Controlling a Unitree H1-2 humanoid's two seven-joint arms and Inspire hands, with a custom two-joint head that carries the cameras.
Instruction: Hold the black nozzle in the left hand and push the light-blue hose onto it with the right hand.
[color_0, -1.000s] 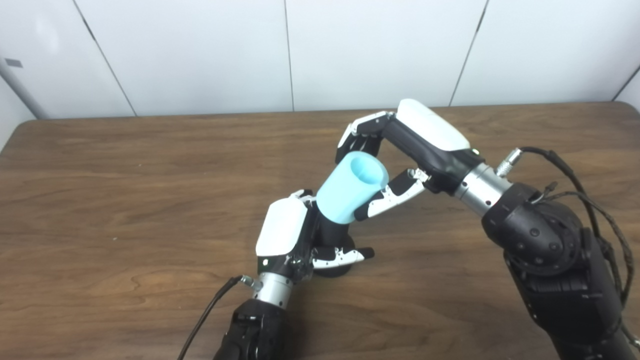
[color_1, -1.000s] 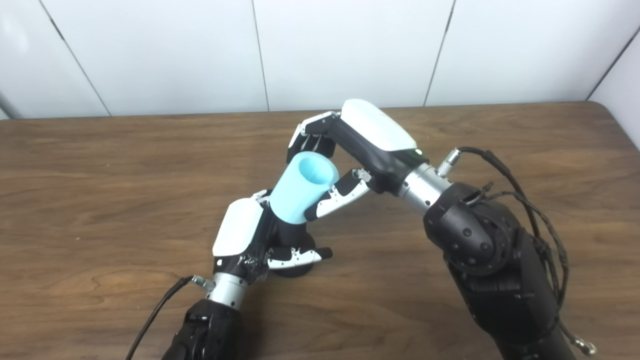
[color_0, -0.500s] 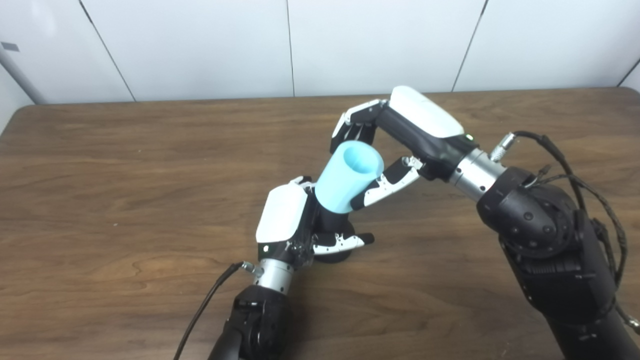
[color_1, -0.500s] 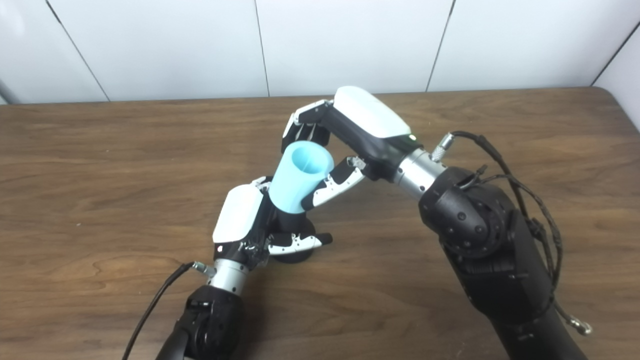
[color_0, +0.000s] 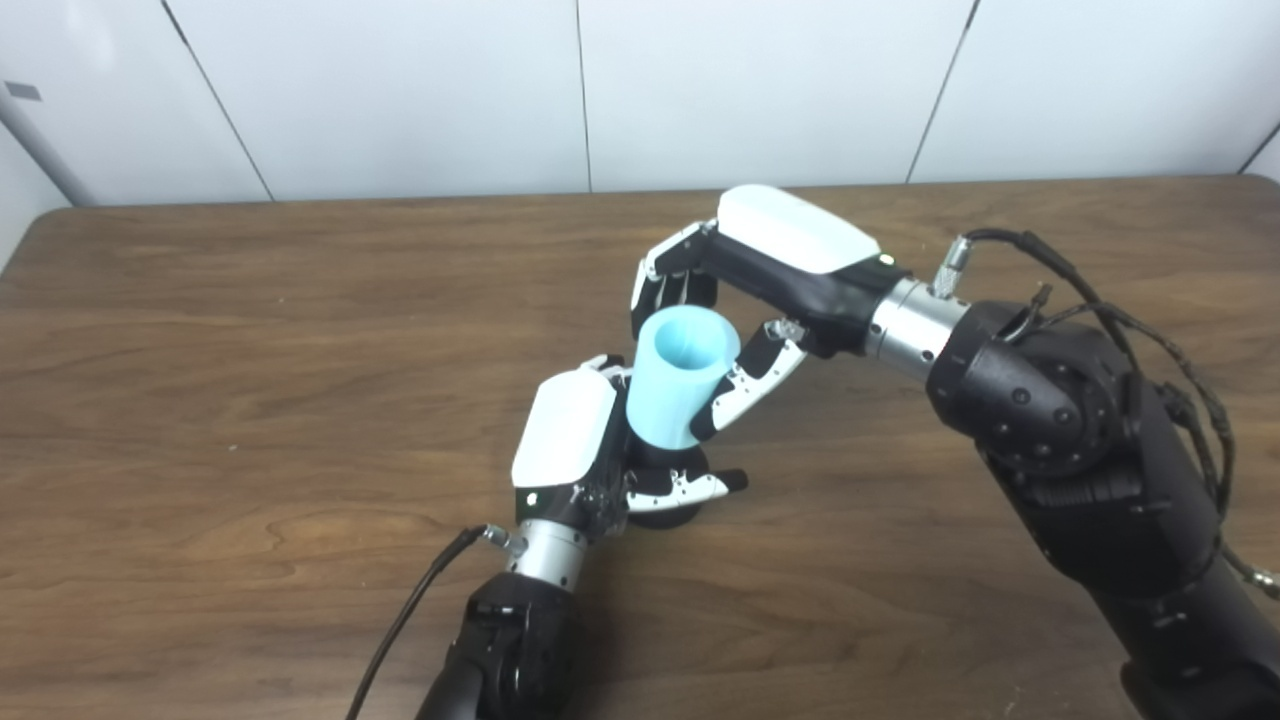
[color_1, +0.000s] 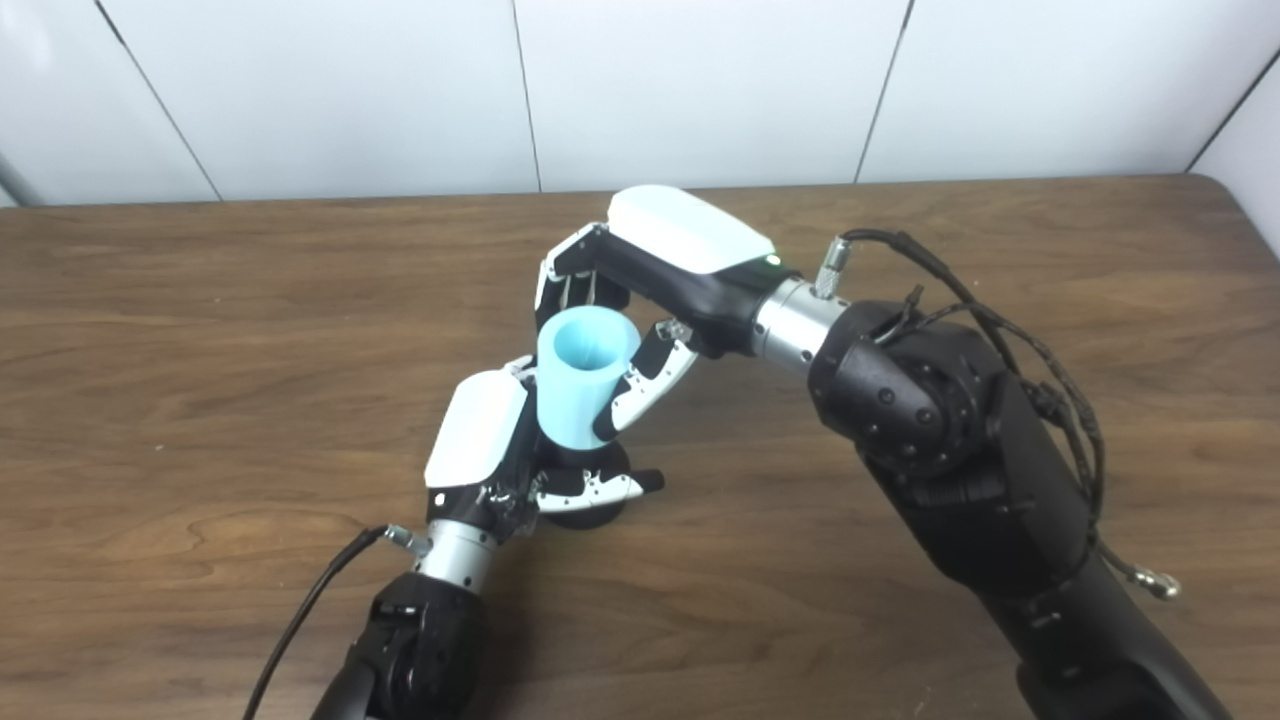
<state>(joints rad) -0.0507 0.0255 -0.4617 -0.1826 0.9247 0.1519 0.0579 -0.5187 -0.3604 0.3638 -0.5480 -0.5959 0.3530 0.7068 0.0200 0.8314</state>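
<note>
Left eye view: On the wooden table (color_0: 250, 330), the left hand (color_0: 580, 450) grips the black nozzle (color_0: 668, 468), its thumb wrapped across the nozzle's lower body and the wide base resting on the tabletop. The right hand (color_0: 745, 290) grasps the light-blue hose (color_0: 680, 375), fingers curled behind the rim and thumb pressed along the near side. Compared with a second ago, the hose stands far closer to upright; it then leaned markedly toward the right, its open mouth facing the right arm. It also sits lower over the nozzle, so less black shows between the hose's lower edge and the left thumb. The right wrist has swung inward and to the left, the white back of the hand now lying nearly level above the table. The left hand and the nozzle have kept their place. A black cable (color_0: 410, 625) trails from the left wrist toward the bottom edge.

Right eye view: The same scene from slightly to the right. The hose (color_1: 580, 390) rises nearly vertically from the nozzle (color_1: 585, 485), its hollow mouth open to the camera, with the right hand (color_1: 640, 280) clasped round its upper half. The left hand (color_1: 480, 450) holds the nozzle from the left side, its thumb reaching across the front. The right forearm fills the lower right corner.
</note>
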